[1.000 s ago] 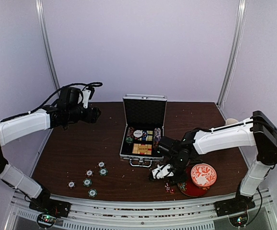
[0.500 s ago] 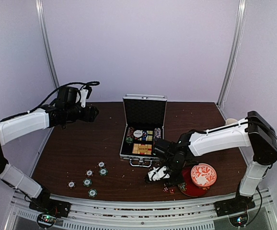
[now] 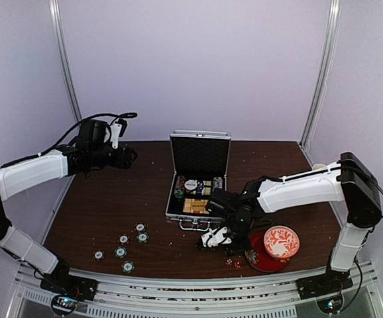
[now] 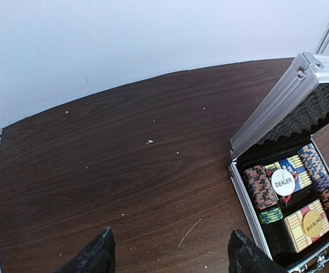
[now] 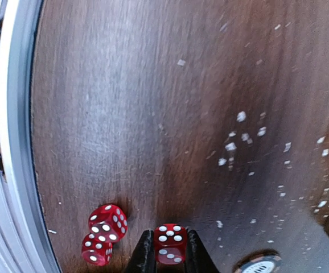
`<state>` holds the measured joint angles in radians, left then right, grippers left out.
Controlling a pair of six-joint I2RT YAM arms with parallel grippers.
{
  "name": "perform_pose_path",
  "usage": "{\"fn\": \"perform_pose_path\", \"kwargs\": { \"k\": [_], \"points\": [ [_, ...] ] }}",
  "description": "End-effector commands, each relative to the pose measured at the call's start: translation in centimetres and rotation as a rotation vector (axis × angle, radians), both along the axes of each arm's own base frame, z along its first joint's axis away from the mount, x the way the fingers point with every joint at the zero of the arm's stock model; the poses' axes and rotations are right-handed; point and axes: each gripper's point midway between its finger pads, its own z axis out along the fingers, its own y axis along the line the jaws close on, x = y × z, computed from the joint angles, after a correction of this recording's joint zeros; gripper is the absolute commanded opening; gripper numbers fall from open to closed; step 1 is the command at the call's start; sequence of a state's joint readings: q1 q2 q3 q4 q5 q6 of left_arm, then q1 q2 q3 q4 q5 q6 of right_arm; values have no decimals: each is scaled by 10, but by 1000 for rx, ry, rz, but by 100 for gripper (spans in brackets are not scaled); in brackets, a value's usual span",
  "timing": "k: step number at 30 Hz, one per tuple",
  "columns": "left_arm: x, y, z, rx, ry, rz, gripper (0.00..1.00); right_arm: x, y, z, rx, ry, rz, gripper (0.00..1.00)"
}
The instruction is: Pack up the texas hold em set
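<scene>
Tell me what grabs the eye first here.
The open silver briefcase at the middle of the table, packed with chips and card boxes, draws the eye first. Next, the right fingers pinch a red die, two more dice lying beside it near the front edge. Loose chips dot the near-left corner.

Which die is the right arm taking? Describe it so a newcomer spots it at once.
From the open silver briefcase mid-table, come toward the near edge beside the red saucer, where three red dice gather. It is the die pinched between the black fingertips of the right pincer; the other two dice sit loose together off to one side.
</scene>
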<state>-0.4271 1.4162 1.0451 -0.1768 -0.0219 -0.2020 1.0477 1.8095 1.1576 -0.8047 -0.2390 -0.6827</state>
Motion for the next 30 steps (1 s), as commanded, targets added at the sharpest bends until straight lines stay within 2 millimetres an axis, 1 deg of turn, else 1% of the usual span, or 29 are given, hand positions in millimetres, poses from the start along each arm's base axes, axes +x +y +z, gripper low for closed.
{"fn": "perform_pose_path", "kwargs": {
  "k": [1, 3, 5, 7, 9, 12, 13, 16, 18, 20, 23, 30],
  "points": [
    [6, -1, 7, -34, -14, -1, 69, 20, 19, 32, 65, -17, -43, 11],
    [6, 1, 8, -37, -15, 0, 69, 44, 29, 48, 106, -40, -99, 11],
    [5, 0, 8, -39, -13, -4, 69, 73, 36, 60, 142, -57, -167, 11],
    [4, 0, 9, -42, -14, -8, 69, 108, 39, 69, 173, -77, -249, 11],
    [4, 0, 8, -45, -11, -10, 69, 136, 42, 74, 195, -87, -312, 10],
    [3, -4, 8, -63, -4, -32, 69, 170, 45, 74, 210, -87, -382, 11],
    [4, -5, 8, -70, -2, -36, 69, 184, 49, 79, 227, -100, -407, 11],
    [4, -4, 8, -82, 4, -42, 69, 213, 51, 73, 229, -122, -477, 11],
    [4, -4, 10, -89, 4, -47, 69, 224, 54, 67, 231, -124, -499, 11],
    [5, -3, 11, -94, 4, -45, 69, 229, 56, 61, 227, -122, -502, 11],
    [6, 1, 10, -108, 11, -42, 69, 231, 58, 52, 213, -114, -501, 12],
    [8, 3, 10, -121, 17, -43, 69, 232, 49, 32, 143, -123, -503, 13]
  ]
}}
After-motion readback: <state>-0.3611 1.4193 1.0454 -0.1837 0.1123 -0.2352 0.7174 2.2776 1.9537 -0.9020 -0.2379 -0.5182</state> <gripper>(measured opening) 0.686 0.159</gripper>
